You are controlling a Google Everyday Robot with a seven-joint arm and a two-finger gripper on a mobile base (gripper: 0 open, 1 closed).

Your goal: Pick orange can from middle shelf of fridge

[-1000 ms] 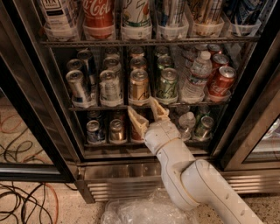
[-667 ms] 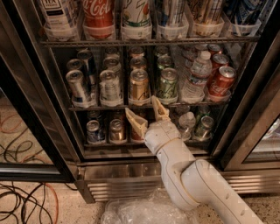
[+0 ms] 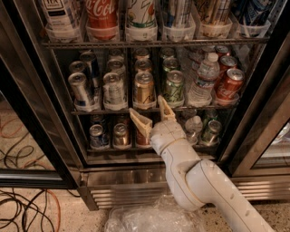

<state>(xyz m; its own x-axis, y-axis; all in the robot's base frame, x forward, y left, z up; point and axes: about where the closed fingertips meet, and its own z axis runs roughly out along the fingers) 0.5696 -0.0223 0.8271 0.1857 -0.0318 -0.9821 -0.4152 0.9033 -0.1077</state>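
Tops of the tall cans on the upper rack [image 3: 149, 44] were cut off at the edge of view, and only one label there read clearly: white Coca-Cola script on a big red can [image 3: 102, 13]. My arm [image 3: 199, 181] covered part of the bottom rack, hiding most of one can behind my wrist. The two small cans [image 3: 108, 136] beside it were too dim to read.

My gripper [image 3: 146, 104] sat at the front edge of the middle shelf [image 3: 90, 111], its fingers [image 3: 140, 121] spread apart and clamped on nothing. One tip lay below and left of the orange can [image 3: 144, 89], and the other rose between it and the green can [image 3: 174, 87]. I could not tell whether either tip touched metal.

The orange can stood upright at the front of its lane in the fridge [image 3: 122, 176], its lettering unreadable. Further right were a water bottle [image 3: 201, 81] and a red Coca-Cola can [image 3: 229, 85] with part of its script legible. Print on the silver cans [image 3: 97, 88] to the left was blurred.
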